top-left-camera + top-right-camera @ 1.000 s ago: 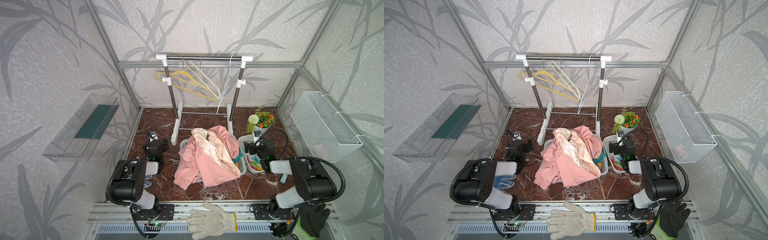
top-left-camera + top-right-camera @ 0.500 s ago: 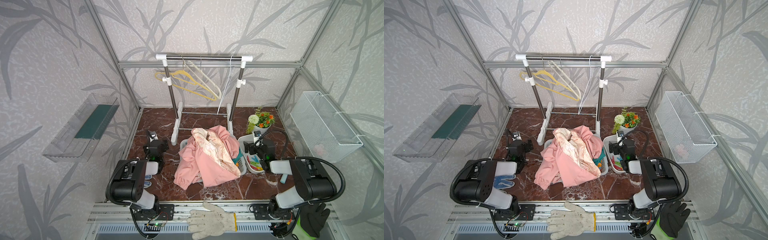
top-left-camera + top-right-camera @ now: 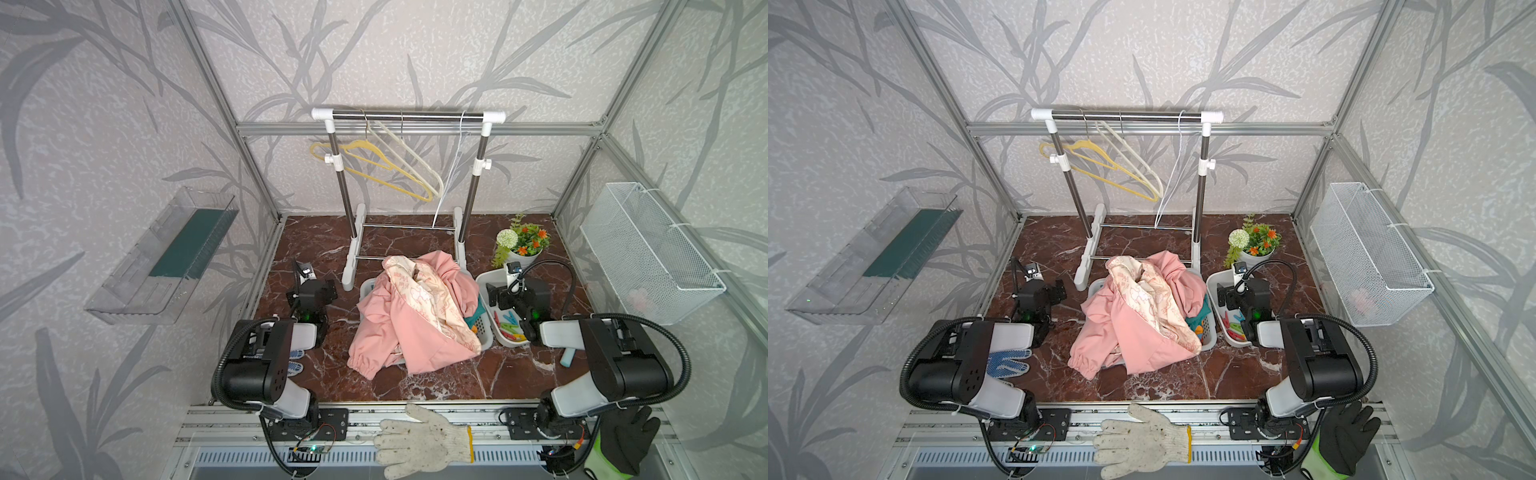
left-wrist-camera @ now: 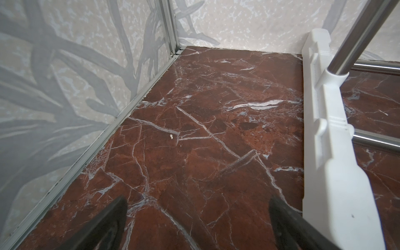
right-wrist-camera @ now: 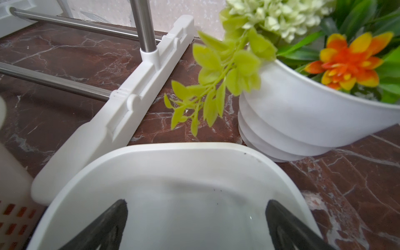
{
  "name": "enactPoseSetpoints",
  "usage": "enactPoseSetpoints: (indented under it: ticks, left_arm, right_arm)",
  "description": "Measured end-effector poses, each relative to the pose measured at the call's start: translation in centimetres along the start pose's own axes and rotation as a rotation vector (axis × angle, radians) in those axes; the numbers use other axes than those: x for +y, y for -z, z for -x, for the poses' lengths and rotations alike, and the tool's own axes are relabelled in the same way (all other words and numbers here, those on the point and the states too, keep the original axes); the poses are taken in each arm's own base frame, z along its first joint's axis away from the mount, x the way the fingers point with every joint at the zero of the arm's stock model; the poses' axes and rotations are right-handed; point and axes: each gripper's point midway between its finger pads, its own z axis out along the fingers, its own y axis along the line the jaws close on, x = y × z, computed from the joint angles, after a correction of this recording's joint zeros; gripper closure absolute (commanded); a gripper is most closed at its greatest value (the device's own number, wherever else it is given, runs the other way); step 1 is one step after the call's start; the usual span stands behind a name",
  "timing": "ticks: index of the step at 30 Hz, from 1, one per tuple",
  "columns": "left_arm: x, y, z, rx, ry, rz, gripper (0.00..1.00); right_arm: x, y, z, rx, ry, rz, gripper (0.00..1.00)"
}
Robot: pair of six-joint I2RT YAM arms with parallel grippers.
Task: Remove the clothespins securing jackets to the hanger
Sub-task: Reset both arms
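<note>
Hanging bare on the steel clothes rack at the upper centre of both top views are a yellow plastic hanger, a cream hanger and a thin white wire hanger. The pink jacket with cream patterned lining lies heaped over a white slotted laundry basket at mid-frame. Just right of it, the coloured plastic clothespins sit in a small white plastic bin.

The right gripper is over that bin, jaws spread wide and empty; its wrist view alone shows the bin's bare white floor and the white pot of artificial flowers close behind. The left gripper is likewise released, holding nothing above the red-brown marble tabletop, beside the rack's white foot.

Only a top view reveals the blue-dotted work glove under the left arm; a white knitted glove lies at the bottom edge.
</note>
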Motion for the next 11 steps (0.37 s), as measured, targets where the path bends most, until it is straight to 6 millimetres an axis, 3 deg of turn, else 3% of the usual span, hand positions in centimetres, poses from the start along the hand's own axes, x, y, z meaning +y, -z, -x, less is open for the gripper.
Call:
enactPoseSetpoints:
  ticks: [11]
  left_arm:
    - [-0.03, 0.0, 0.01, 0.0, 0.0, -0.002, 0.01]
  right_arm:
    - [-0.14, 0.0, 0.01, 0.0, -0.004, -0.008, 0.01]
